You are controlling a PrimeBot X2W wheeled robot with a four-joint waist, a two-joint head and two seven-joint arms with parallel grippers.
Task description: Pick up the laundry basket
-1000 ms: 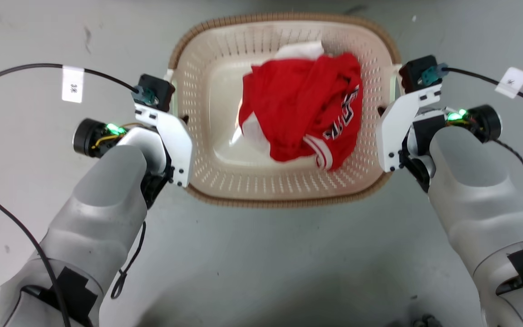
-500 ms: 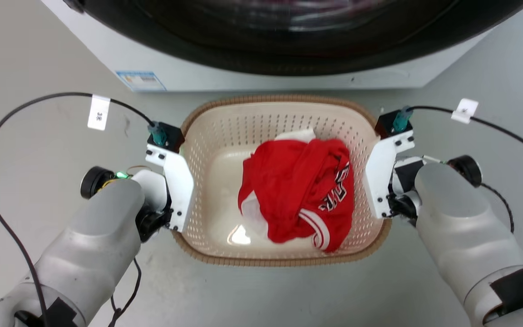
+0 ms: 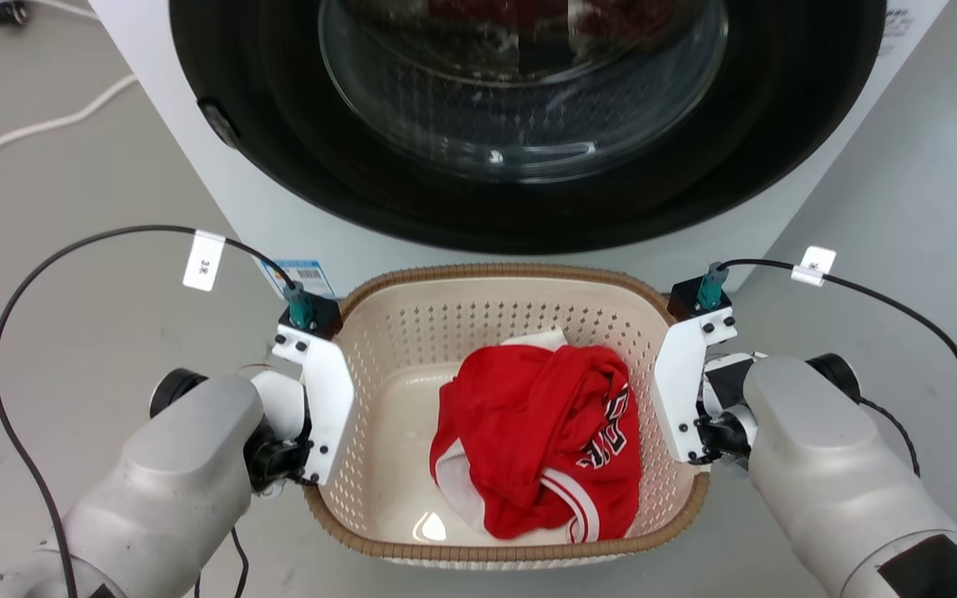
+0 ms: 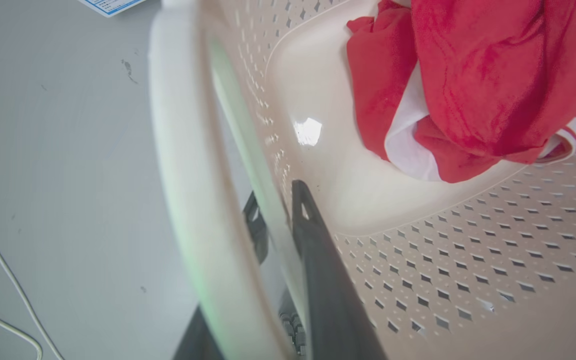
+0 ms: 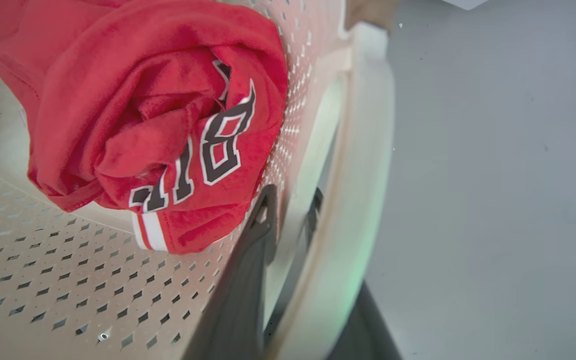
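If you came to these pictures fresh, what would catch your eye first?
A crumpled red jersey lies in the laundry basket, low in the head view. The left gripper and right gripper each clamp a side wall. Behind looms the washing machine, its round door dark.

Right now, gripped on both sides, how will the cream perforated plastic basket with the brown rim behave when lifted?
Probably light: the cream perforated plastic basket holds little, a crumpled red jersey. Its thin walls may flex where the left gripper and right gripper pinch them.
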